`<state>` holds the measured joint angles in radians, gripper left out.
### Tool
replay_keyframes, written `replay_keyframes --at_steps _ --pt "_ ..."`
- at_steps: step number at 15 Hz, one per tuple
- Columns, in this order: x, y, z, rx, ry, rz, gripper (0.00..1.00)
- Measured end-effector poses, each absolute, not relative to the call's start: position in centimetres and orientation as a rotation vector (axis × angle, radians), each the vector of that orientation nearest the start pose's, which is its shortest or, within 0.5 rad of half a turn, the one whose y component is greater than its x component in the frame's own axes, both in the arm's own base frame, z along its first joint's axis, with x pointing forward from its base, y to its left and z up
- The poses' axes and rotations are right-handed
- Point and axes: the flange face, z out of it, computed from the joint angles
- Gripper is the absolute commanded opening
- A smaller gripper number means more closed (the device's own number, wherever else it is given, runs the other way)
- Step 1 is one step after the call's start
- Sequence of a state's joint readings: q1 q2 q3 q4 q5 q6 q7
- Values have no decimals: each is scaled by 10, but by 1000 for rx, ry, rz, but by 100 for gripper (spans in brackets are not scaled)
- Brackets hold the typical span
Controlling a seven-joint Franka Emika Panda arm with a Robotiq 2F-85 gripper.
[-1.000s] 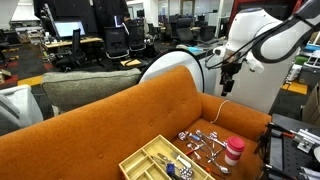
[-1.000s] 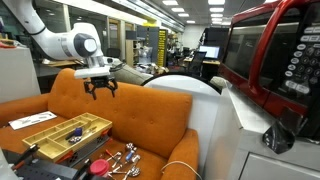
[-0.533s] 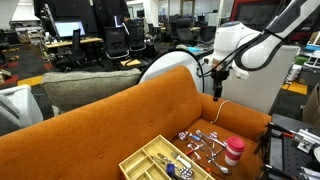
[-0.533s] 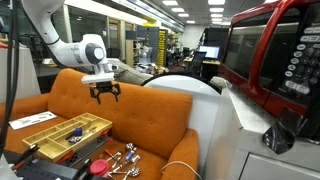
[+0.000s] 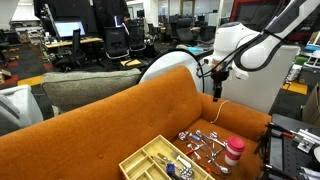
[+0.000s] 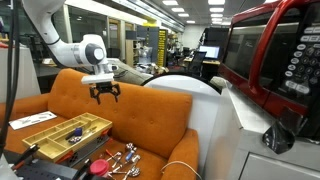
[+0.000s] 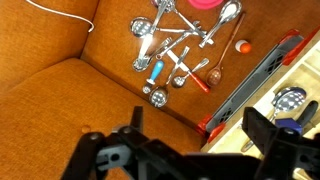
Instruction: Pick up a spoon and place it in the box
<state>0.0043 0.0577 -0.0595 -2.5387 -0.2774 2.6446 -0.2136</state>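
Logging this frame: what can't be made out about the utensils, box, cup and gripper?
Utensils: too small in both exterior views to tell spoons from forks.
Box: cut off by the wrist view's right edge; contents blurred.
Cup: only a sliver at the wrist view's top edge.
Gripper: open, but fingertips dark and blurred in the wrist view.

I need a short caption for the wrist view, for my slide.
Open claw hovers above scattered spoons on the orange sofa, box at right.
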Motion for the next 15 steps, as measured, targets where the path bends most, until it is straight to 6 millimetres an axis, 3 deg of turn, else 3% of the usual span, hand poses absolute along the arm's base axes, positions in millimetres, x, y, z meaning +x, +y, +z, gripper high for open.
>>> replay_keyframes --at_steps 4,12,13,15 --pt "462 -14 214 -3184 -590 -45 100" --pt "470 4 82 -3111 -544 32 100" --pt "471 4 73 -3107 -544 47 100" --pt "472 4 74 -3108 -544 42 100"
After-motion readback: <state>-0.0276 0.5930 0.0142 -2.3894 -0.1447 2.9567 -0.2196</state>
